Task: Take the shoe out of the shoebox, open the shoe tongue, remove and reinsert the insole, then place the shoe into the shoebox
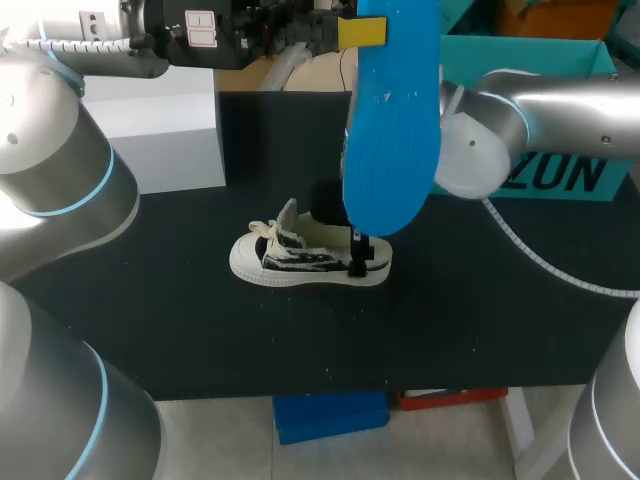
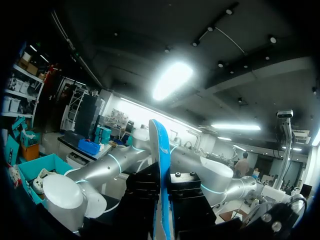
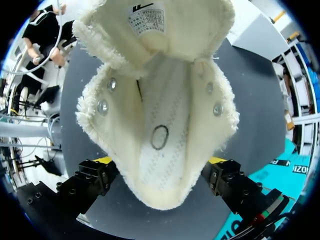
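Two grippers engaged: left gripper (image 2: pixel 163 187) clamps the insole (image 1: pixel 392 120), raised high above the table (image 1: pixel 180 330); right gripper (image 3: pixel 160 161) pinches the heel of the shoe (image 1: pixel 305 255), mid-table, tongue spread. Likely step: insole out, reinsertion due. Next move needs the insole lowered toe-first into the opening.

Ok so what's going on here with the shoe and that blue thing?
The left claw holds the blue insole up above the table. The cream shoe stands on the black table, tongue open, with no insole inside. The right claw grips it at the heel, a finger on each side. So the insole is out and not yet back in.
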{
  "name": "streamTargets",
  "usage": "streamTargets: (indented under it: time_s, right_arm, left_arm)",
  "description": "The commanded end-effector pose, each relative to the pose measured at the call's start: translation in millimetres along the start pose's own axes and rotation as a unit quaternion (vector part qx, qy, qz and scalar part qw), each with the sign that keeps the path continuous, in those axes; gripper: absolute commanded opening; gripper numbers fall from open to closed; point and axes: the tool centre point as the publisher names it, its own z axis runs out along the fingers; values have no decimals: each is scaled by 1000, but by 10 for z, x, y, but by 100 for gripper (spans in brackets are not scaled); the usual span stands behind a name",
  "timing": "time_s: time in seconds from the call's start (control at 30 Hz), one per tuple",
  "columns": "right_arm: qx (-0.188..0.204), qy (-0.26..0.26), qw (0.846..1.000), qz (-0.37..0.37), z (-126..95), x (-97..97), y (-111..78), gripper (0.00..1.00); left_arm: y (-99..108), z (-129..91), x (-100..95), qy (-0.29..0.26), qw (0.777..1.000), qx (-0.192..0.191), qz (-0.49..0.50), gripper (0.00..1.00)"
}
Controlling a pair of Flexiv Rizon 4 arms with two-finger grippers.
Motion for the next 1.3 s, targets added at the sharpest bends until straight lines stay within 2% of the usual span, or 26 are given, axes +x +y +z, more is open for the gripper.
streamTargets:
  time_s: [0.03,0.17,0.3,0.4,1.0,1.3]
  right_arm:
    - [-64,3,998,-8,-61,27,-171,100]
    - [-115,12,993,-13,-70,-5,-207,100]
    - [-197,2,980,-5,-62,-30,-247,100]
    - [-232,-1,973,-5,-50,-48,-250,100]
    - [-364,-13,931,-11,48,-74,-240,100]
    - [-401,-7,916,-19,114,-57,-217,100]
  left_arm:
    - [2,10,4,-2,1000,-1,-1,0]
    - [2,10,4,-2,1000,-1,-1,0]
    - [2,10,4,-2,1000,-1,-1,0]
    - [2,10,4,-2,1000,-1,-1,0]
    - [2,10,4,-2,1000,-1,-1,0]
    - [2,10,4,-2,1000,-1,-1,0]
